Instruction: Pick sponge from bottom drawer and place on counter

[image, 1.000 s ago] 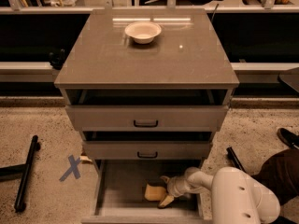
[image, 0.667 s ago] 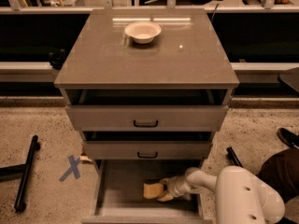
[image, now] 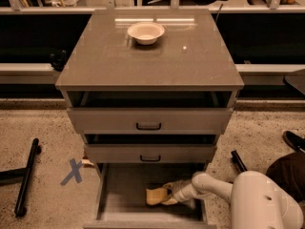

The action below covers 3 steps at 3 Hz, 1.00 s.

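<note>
I hold the pincer (image: 167, 194) low inside the open bottom drawer (image: 119, 190), touching the right end of the sponge (image: 154, 196), which lies mid-floor. The pincer is closing on the sponge. The arm enters from the near right to pass under the upper drawers. The desk (image: 143, 66) carries a bowl (image: 146, 32) at its far side, so the near area suits placement.

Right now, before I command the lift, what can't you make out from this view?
1. Camera view: the sponge's right end, covered by the gripper reaching at it inside the bottom drawer.
2. Camera view: the drawer's right floor, hidden under the robot's arm.
3. Camera view: the upper drawers' insides, lost in shadow below the counter.
4. Camera view: the robot's body, cut off by the lower right edge.
</note>
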### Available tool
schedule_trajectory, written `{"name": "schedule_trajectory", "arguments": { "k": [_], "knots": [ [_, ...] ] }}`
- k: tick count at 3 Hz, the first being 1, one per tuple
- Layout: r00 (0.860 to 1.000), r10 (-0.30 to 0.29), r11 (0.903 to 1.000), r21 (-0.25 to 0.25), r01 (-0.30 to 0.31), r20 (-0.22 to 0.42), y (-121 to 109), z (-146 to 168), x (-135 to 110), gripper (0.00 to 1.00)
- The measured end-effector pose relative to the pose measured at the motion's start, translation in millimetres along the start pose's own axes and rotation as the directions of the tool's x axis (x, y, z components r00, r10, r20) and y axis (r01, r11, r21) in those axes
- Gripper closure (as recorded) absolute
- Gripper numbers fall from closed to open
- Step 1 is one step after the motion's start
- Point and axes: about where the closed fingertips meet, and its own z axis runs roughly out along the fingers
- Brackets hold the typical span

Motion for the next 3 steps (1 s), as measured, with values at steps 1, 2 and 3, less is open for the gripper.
{"name": "schedule_trajectory", "arguments": {
  "k": [1, 2, 3],
  "knots": [
    [0.998, -0.034, 0.9994, 0.000, 0.035, 0.044, -1, -20, -12, 1.00],
    [0.988, -0.100, 0.9935, -0.042, 0.106, 0.116, 6, -45, -36, 1.00],
    [0.988, -0.100, 0.9934, -0.044, 0.106, 0.117, 7, -45, -36, 1.00]
  ]
}}
